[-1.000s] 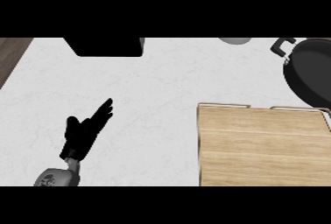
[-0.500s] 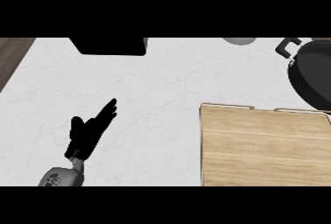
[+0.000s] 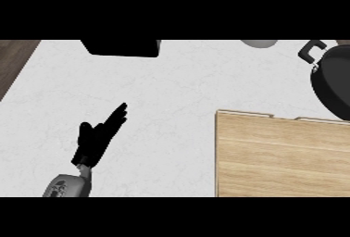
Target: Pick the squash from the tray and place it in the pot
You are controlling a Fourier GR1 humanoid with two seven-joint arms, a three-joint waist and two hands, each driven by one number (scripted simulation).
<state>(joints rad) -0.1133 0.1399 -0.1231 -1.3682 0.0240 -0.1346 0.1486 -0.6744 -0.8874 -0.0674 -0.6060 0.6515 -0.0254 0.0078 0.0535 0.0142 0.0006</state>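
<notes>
Seemingly nothing is done yet: the left hand [image 3: 97,139] rests at the lower left over the counter [image 3: 178,92], fingers straight and holding nothing, well apart from the tray [image 3: 284,157]. The right hand is out of view. No squash shows on the visible part of the tray or in the pot [image 3: 335,81], so I cannot tell where it is; grasp, carry and placing look undone.

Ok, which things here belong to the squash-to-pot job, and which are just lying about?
Job: wooden tray; black pot; left hand, open, at lower left. No squash in view.
Lying about: black boxy object at the top edge; grey round object left of the pot.
</notes>
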